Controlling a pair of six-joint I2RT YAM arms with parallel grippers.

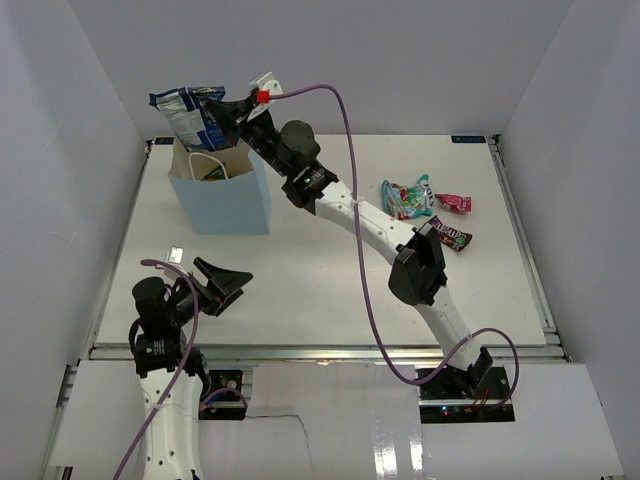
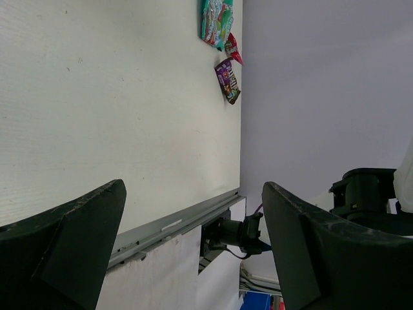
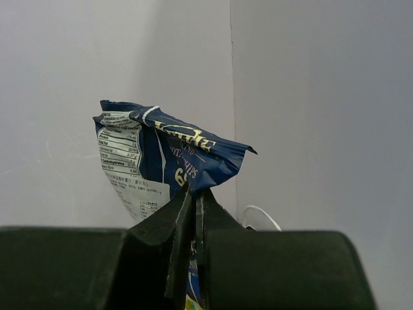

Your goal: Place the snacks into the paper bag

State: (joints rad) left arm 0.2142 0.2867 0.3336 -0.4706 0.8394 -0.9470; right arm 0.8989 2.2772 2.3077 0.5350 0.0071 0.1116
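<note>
My right gripper [image 1: 232, 116] is shut on the blue-white bag [image 1: 190, 114] and holds it in the air just above the open top of the light blue paper bag [image 1: 222, 198]; the blue-white bag [image 3: 161, 161] stands above my closed fingertips in the right wrist view. Something green and yellow shows inside the paper bag [image 1: 213, 173]. The teal-red candy bag [image 1: 407, 198], a small pink-red packet [image 1: 453, 203] and the dark purple candy pack [image 1: 449, 236] lie on the table at the right. My left gripper [image 1: 232, 283] is open and empty near the front left.
White walls enclose the table on the left, back and right. The table's metal front rail [image 2: 174, 223] shows in the left wrist view, with the teal-red candy bag [image 2: 216, 20] and the purple pack [image 2: 228, 79] far off. A purple cable [image 1: 352, 240] loops over my right arm.
</note>
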